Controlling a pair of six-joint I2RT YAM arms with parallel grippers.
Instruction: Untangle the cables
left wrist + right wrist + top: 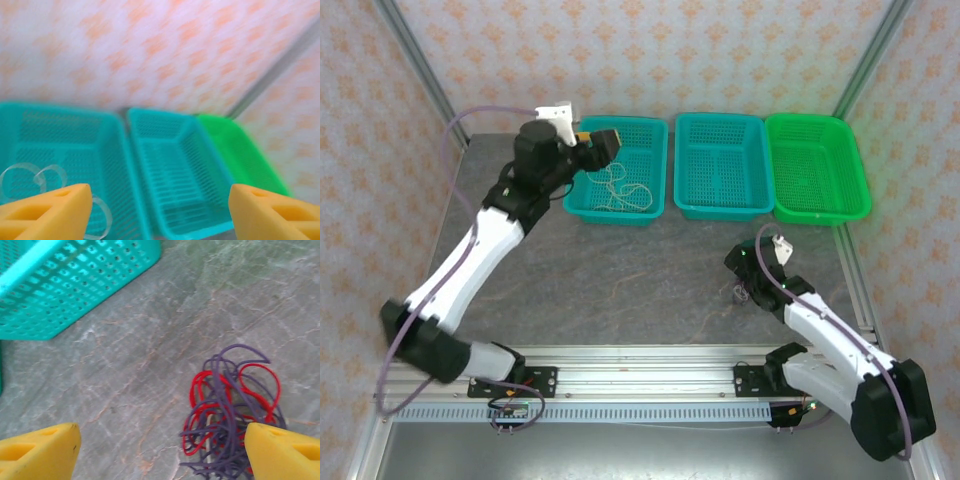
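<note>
While the red-and-purple tangle of cables (227, 415) lies at the lower right of the right wrist view, beside one finger rather than between both, the right gripper (162, 452) is nearer, spread wide and empty. The left gripper (160, 215), likewise spread and empty, hangs over a cream cable (620, 190) in the teal basket (616, 214).

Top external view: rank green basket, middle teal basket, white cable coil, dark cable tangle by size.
Largest: green basket and middle teal basket, alike.
Then: white cable coil.
Smallest: dark cable tangle, partly hidden.
</note>
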